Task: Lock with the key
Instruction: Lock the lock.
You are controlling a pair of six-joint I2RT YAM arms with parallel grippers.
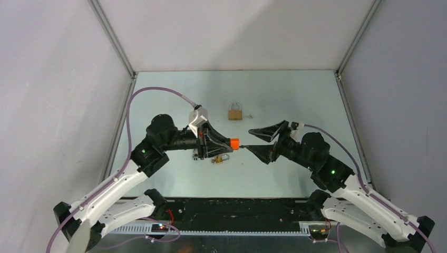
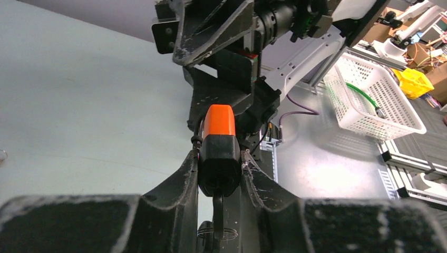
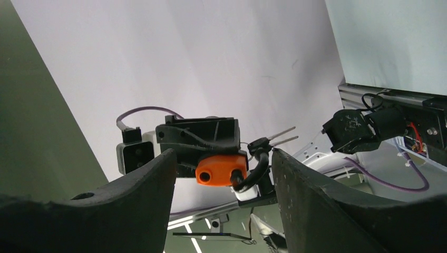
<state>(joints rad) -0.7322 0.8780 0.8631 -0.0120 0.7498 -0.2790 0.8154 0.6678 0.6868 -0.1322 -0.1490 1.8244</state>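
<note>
Orange-and-black piece (image 2: 217, 145) is clamped in the L pincer (image 1: 224, 147), whose jaws are narrow and closed on its black part. The orange end pokes out toward the R arm, above the tabletop (image 1: 295, 95), approx. mid-field. Can't tell whether it's a lock or a key head. Two metal key blades (image 3: 281, 135) stick out just beside it. R pincer (image 1: 249, 139) gapes wide and holds nothing, its tips just beside the orange end. Brass padlock (image 1: 235, 112) lies on the tabletop further back, apart from both pincers.
</note>
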